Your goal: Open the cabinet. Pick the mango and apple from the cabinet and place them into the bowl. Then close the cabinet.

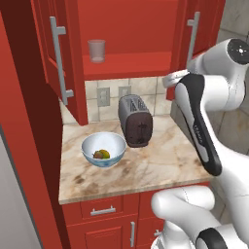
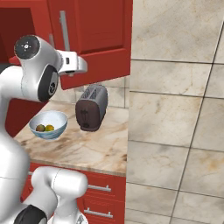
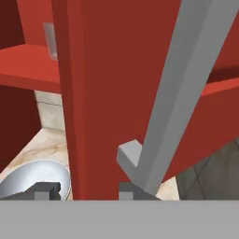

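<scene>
Close to the right door of the cabinet [image 1: 126,34] I see my hand [image 3: 84,189], its two dark fingertips [image 3: 46,190] low in the hand view, one on each side of the door's red edge. They stand partly apart, and I cannot tell if they press on anything. Just beside them rises the long silver bar handle [image 3: 186,88], square in section and smooth, with a small foot fixed on the red panel.

Both doors stand open. On the flat red shelf inside stands a clear glass cup [image 1: 97,50], straight-sided.

On the marbled beige tabletop [image 1: 146,170] sits the bowl [image 1: 103,149], round and glossy, pale blue outside and whitish inside. In it lie the mango [image 1: 103,154], oval and yellow-green, and the apple [image 2: 40,128], round and dark, touching each other. Just beside the bowl stands a toaster [image 1: 136,120] with a dark front and a grey rounded metal body.
</scene>
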### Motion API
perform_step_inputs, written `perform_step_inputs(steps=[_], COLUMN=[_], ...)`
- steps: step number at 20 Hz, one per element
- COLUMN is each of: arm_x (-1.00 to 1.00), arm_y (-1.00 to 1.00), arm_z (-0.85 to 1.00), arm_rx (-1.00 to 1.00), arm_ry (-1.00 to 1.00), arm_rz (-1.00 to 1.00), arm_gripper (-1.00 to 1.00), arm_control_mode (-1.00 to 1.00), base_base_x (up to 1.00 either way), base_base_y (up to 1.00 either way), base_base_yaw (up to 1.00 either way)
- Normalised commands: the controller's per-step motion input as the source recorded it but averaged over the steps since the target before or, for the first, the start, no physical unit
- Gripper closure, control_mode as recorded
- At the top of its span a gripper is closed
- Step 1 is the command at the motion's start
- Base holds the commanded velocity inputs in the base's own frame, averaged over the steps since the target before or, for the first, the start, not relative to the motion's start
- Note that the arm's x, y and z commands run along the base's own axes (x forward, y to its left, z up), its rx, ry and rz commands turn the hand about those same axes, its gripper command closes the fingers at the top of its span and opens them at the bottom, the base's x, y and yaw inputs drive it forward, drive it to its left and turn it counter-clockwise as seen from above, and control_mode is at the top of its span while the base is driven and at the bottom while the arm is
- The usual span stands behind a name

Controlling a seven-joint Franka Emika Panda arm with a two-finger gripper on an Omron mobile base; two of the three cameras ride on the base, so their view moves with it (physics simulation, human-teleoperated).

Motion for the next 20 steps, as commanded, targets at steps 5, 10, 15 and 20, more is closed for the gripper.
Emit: perform_step_inputs(steps=[5, 10, 15, 20], arm_x=[0.62, 0.69, 0.51, 0.40], arm_y=[0.00, 0.00, 0.00, 0.00], arm_z=[-0.05, -0.04, 0.00, 0.00], arm_rx=[0.00, 0.00, 0.00, 0.00], arm_ry=[0.00, -0.01, -0.03, -0.03], arm_rz=[0.09, 0.10, 0.05, 0.01], arm_gripper=[-1.00, -1.00, -1.00, -1.00], arm_control_mode=[-1.00, -1.00, -1.00, -1.00], base_base_x=[0.00, 0.00, 0.00, 0.00], base_base_y=[0.00, 0.00, 0.00, 0.00], base_base_yaw=[0.00, 0.00, 0.00, 0.00])
